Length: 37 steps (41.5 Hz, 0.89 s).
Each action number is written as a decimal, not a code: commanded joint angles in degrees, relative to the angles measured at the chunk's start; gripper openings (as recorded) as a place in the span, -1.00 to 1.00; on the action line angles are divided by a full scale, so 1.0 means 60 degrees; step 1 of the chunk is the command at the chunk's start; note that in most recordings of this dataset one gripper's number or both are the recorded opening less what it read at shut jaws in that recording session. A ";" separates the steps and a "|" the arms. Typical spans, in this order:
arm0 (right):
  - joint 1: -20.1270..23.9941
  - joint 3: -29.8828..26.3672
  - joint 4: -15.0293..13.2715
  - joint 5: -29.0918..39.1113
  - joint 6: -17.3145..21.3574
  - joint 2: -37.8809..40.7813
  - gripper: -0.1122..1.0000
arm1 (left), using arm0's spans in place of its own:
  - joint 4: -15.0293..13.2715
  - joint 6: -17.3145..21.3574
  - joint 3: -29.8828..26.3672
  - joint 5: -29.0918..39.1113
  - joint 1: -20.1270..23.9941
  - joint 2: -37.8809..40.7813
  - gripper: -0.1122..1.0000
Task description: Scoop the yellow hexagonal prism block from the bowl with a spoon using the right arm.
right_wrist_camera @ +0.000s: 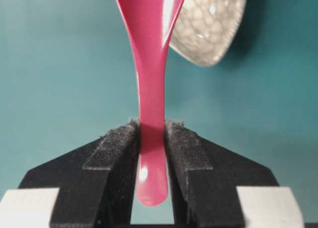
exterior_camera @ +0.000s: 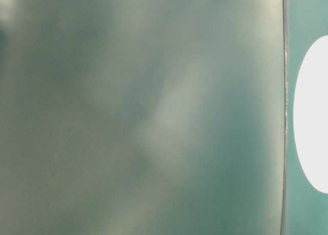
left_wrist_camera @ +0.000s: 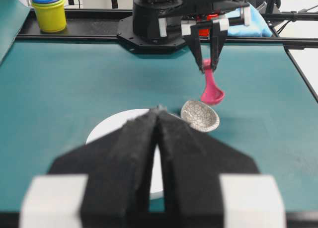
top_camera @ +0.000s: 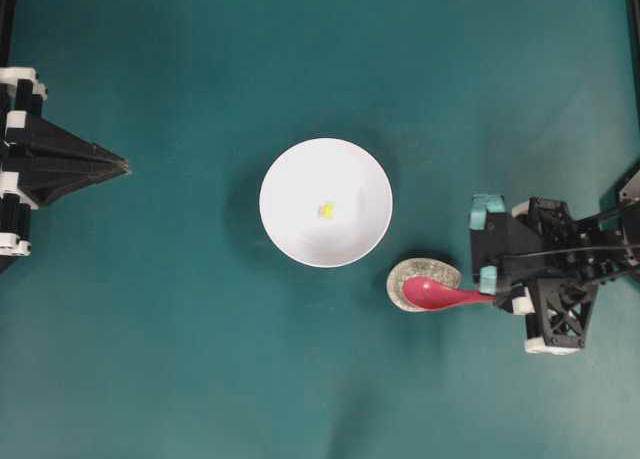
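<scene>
Right gripper (right_wrist_camera: 151,153) is pinching the glossy, stiff spoon (right_wrist_camera: 150,84) by its handle end; it looks slippery, so it may twist. Left gripper (left_wrist_camera: 158,119) is sitting closed.

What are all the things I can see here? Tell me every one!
bowl: one, white, middle of the table.
yellow block: one, tiny, inside the bowl.
spoon: one, pink-red, scoop above the rest.
spoon rest: one, speckled beige, right of the bowl.
stacked cups: yellow with blue on top, far table edge.
table: one, teal.
left pincer: one, black, shut, left side.
right pincer: one, black, gripping the spoon handle.
</scene>
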 commanded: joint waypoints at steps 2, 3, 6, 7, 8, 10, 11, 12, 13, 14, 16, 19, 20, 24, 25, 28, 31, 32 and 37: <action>-0.0088 -0.0454 -0.0322 0.0469 0.0029 0.0190 -0.36 | 0.0029 0.0000 -0.0264 -0.0117 0.0000 0.0073 -0.79; -0.0103 -0.0513 -0.0396 0.0571 0.0029 0.0249 -0.36 | 0.0029 0.0000 -0.0264 -0.0117 0.0000 0.0073 -0.79; -0.0117 -0.0630 -0.0557 0.0732 0.0029 0.0381 -0.36 | 0.0015 0.0000 -0.0264 -0.0103 0.0000 0.0073 -0.79; -0.0117 -0.0703 -0.0615 0.0791 0.0029 0.0454 -0.36 | 0.0029 0.0000 -0.0264 -0.0103 0.0000 0.0073 -0.79; -0.0132 -0.0747 -0.0659 0.0835 0.0029 0.0483 -0.36 | 0.0029 0.0000 -0.0264 -0.0103 0.0000 0.0073 -0.79; -0.0146 -0.0820 -0.0732 0.0908 0.0044 0.0586 -0.36 | 0.0029 0.0000 -0.0264 -0.0073 0.0000 0.0073 -0.79; -0.0161 -0.0850 -0.0747 0.0908 0.0044 0.0630 -0.36 | 0.0029 0.0000 -0.0264 -0.0088 0.0000 0.0073 -0.79; -0.0161 -0.0879 -0.0762 0.0923 0.0044 0.0659 -0.36 | 0.0029 0.0000 -0.0264 -0.0088 0.0000 0.0073 -0.79; -0.0176 -0.0908 -0.0762 0.0923 0.0044 0.0718 -0.36 | 0.0029 0.0000 -0.0264 -0.0088 0.0000 0.0073 -0.80; -0.0205 -0.0923 -0.0762 0.0923 0.0044 0.0747 -0.36 | 0.0029 0.0000 -0.0278 -0.0073 0.0000 0.0073 -0.79; -0.0234 -0.0937 -0.0762 0.0923 0.0044 0.0806 -0.36 | 0.0029 0.0000 -0.0278 -0.0088 0.0015 0.0073 -0.79; -0.0278 -0.0923 -0.0762 0.0938 0.0044 0.0908 -0.36 | 0.0029 0.0000 -0.0264 -0.0088 0.0000 0.0073 -0.79; -0.0278 -0.0908 -0.0762 0.0938 0.0044 0.0938 -0.36 | 0.0029 0.0000 -0.0264 -0.0088 0.0000 0.0073 -0.79; -0.0308 -0.0894 -0.0776 0.0938 0.0044 0.1040 -0.36 | 0.0029 0.0000 -0.0264 -0.0088 0.0000 0.0073 -0.79; -0.0308 -0.0894 -0.0776 0.0923 0.0044 0.1055 -0.36 | 0.0029 0.0000 -0.0264 -0.0088 0.0000 0.0073 -0.79; -0.0308 -0.0894 -0.0776 0.0923 0.0044 0.1128 -0.36 | 0.0029 0.0000 -0.0264 -0.0117 0.0000 0.0088 -0.79; -0.0308 -0.0864 -0.0776 0.0923 0.0044 0.1187 -0.36 | 0.0029 0.0000 -0.0264 -0.0117 0.0000 0.0073 -0.79; -0.0308 -0.0864 -0.0776 0.0923 0.0044 0.1216 -0.36 | 0.0029 0.0000 -0.0264 -0.0117 0.0000 0.0073 -0.79; -0.0308 -0.0850 -0.0776 0.0923 0.0044 0.1274 -0.36 | 0.0029 0.0000 -0.0264 -0.0117 0.0000 0.0088 -0.79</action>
